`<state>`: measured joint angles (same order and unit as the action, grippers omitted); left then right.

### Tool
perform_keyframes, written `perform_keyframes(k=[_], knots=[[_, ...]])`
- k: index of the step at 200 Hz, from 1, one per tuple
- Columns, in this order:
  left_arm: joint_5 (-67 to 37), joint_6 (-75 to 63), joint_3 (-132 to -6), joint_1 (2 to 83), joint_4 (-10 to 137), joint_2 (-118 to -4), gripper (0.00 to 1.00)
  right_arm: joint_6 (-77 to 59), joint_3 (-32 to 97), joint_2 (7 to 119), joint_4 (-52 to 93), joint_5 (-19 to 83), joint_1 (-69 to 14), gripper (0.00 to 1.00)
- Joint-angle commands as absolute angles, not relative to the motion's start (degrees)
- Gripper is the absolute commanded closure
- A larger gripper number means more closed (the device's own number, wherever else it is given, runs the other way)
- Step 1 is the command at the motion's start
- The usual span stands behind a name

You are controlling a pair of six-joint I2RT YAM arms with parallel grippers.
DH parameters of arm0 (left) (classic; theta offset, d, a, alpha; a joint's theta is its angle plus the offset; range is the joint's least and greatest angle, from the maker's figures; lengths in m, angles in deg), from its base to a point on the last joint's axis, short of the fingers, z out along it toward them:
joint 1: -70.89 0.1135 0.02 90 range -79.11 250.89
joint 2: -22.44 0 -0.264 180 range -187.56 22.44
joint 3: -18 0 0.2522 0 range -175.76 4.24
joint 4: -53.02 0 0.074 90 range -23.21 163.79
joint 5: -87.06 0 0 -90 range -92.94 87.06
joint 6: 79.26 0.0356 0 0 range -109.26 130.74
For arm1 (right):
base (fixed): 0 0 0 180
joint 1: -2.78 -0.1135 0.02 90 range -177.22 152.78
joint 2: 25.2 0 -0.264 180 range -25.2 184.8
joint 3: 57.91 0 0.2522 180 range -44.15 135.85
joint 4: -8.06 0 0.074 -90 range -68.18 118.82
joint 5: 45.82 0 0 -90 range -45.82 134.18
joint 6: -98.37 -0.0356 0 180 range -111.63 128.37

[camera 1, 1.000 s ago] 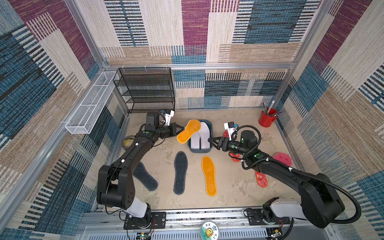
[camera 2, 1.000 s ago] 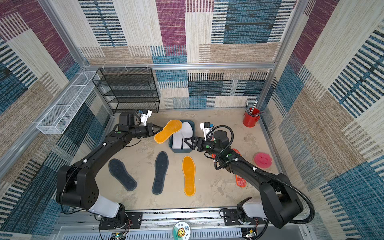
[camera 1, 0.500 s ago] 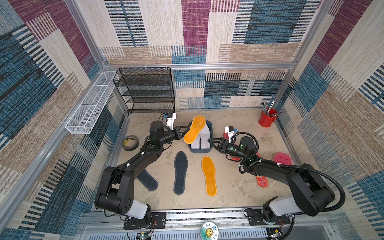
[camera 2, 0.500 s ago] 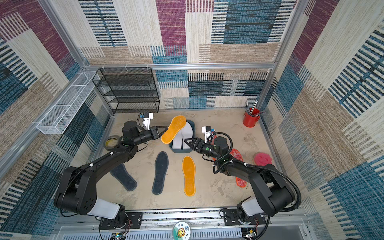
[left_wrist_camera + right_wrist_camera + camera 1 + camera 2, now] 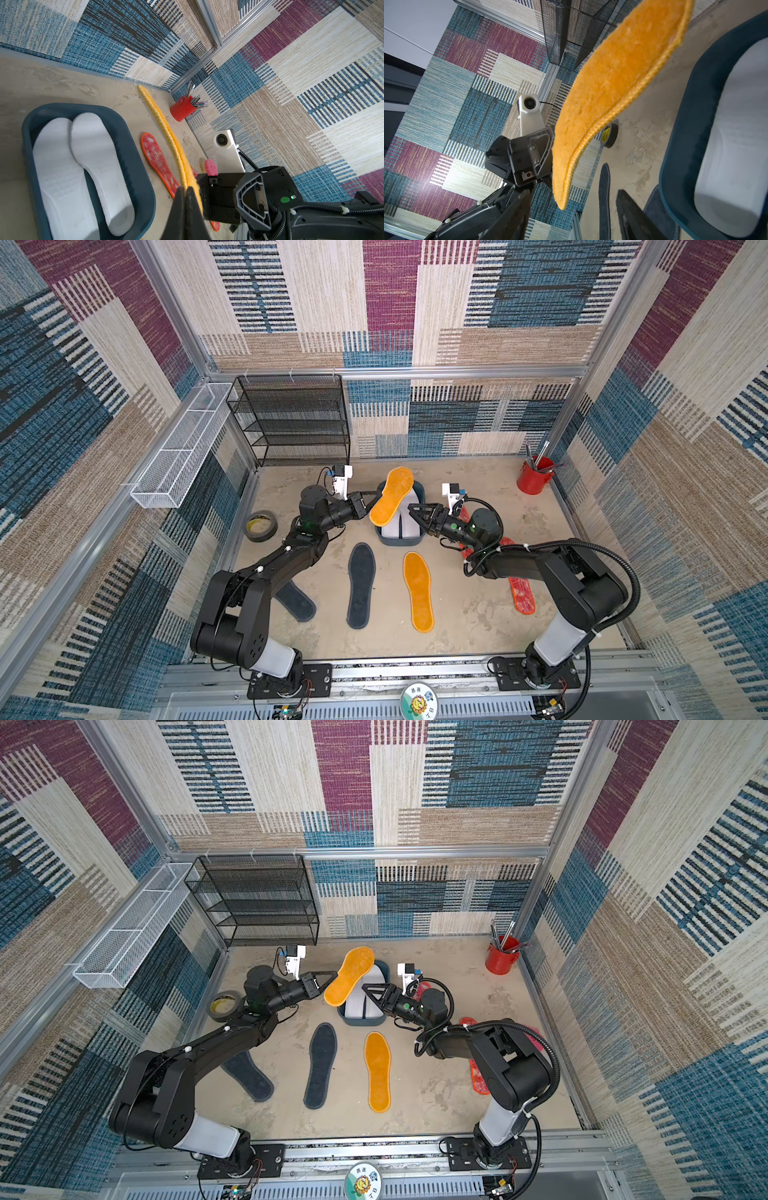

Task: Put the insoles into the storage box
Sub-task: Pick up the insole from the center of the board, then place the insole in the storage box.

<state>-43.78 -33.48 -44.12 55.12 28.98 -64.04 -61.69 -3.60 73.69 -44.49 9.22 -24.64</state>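
Observation:
An orange-yellow insole (image 5: 392, 502) hangs tilted over the left rim of the dark teal storage box (image 5: 419, 537), with my left gripper (image 5: 370, 506) shut on its edge. The wrist view shows those jaws (image 5: 186, 190) pinched on that edge. My right gripper (image 5: 573, 195) is open, and the insole's lower tip (image 5: 560, 199) sits just beyond its fingertips, touching neither. Two white insoles (image 5: 93, 155) lie in the box. On the table lie another orange-yellow insole (image 5: 419, 591), two dark grey ones (image 5: 360, 585) (image 5: 297, 601) and red-white mottled ones (image 5: 521, 593).
A black tape roll (image 5: 260, 526) lies left of my left arm. A red tool cup (image 5: 535, 479) stands at the back right, a black mesh rack (image 5: 291, 418) at the back left, a white wire basket (image 5: 178, 448) on the left wall. A pink round object (image 5: 211, 166) lies behind my right arm.
My left gripper has carried the orange-yellow insole to the right, over the box's left rim. My right gripper has moved up to the insole's lower end and its jaws have narrowed somewhat.

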Motion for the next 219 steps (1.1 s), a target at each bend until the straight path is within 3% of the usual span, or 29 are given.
perform_keyframes(k=[1, 85, 136, 180, 206, 219], knots=[[-44.59, -34.21, -43.76, 55.15, 25.66, -63.67, 1.00, -64.51, -2.01, 75.71, -49.78, 8.19, -24.74, 0.34], [-45.34, -34.84, -43.39, 55.16, 24.86, -63.56, 1.00, -67.63, 2.75, 82.23, -53.50, 7.89, -25.17, 0.39], [-45.90, -35.56, -43.07, 55.15, 23.54, -64.33, 1.00, -68.18, 6.02, 84.54, -54.05, 7.19, -25.43, 0.52], [-46.34, -35.75, -42.69, 55.16, 23.02, -64.97, 1.00, -69.47, 8.55, 86.76, -55.43, 5.88, -25.70, 0.72], [-46.49, -35.55, -42.78, 55.24, 23.42, -65.05, 1.00, -70.02, 8.58, 87.21, -55.90, 5.69, -25.71, 1.00], [-46.61, -35.34, -43.12, 55.24, 23.93, -65.15, 1.00, -69.23, 8.74, 86.79, -54.60, 5.59, -25.70, 1.00]])
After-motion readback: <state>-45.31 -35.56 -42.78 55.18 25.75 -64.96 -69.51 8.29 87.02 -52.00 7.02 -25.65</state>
